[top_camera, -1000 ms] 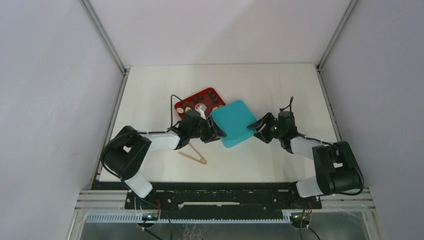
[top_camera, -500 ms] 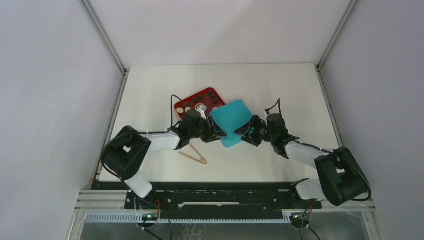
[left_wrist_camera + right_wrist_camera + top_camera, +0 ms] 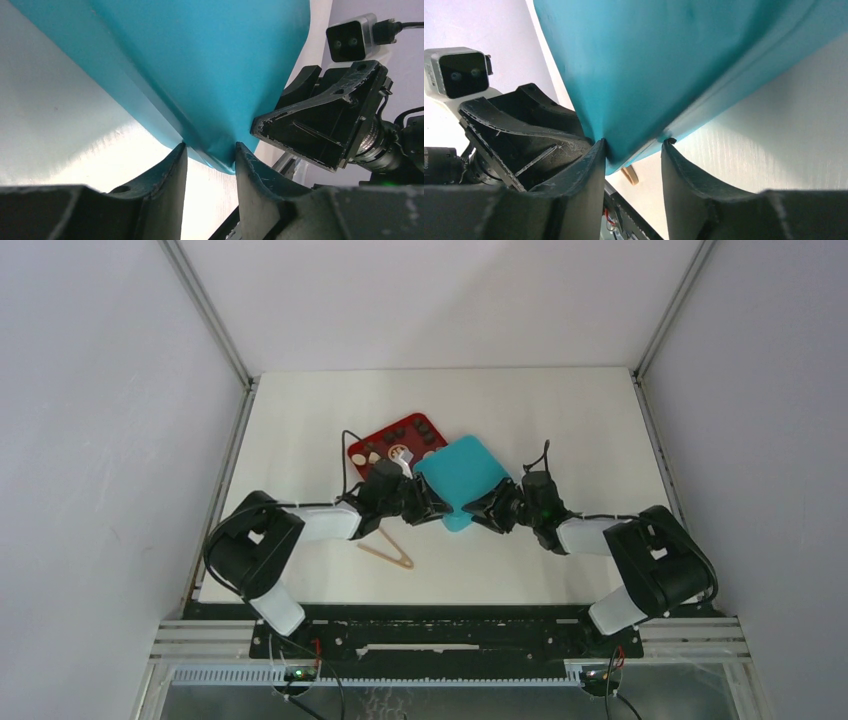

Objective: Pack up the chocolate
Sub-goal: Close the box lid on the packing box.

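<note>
The chocolate [image 3: 425,428] is small dark and cream pieces lying on the red tray [image 3: 362,445] at the back left. A closed teal box [image 3: 458,472] sits against the tray's right side. Both grippers meet at the box's near corner. My left gripper [image 3: 437,508] comes from the left, and in its wrist view its jaws [image 3: 209,150] press both sides of the teal box [image 3: 200,60] corner. From the right, my right gripper [image 3: 478,512] pinches the same corner of the teal box [image 3: 664,60], its fingertips [image 3: 634,145] touching it on both sides. The box's inside is hidden.
Tan wooden tongs [image 3: 388,550] lie on the white table near the left arm's forearm; a bit of them [image 3: 629,175] shows under the box corner. White walls and metal rails [image 3: 240,430] border the table.
My right gripper has swung left to the box's near corner and closed on it. The left jaws have narrowed on the same corner. The box has shifted slightly left.
</note>
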Action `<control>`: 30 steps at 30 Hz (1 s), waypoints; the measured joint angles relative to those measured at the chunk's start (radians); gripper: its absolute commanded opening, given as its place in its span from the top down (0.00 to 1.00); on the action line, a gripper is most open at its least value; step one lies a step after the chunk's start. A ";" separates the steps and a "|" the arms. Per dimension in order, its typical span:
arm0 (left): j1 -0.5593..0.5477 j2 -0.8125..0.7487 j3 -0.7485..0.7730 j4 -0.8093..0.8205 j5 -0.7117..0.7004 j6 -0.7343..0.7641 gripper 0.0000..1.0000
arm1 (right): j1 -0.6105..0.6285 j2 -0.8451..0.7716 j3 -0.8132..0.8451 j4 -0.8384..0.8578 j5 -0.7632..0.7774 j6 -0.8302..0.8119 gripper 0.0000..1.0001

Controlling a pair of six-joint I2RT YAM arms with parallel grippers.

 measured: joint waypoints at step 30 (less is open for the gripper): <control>-0.032 -0.022 -0.040 0.155 -0.070 -0.101 0.51 | -0.098 -0.066 0.026 0.034 -0.113 -0.077 0.42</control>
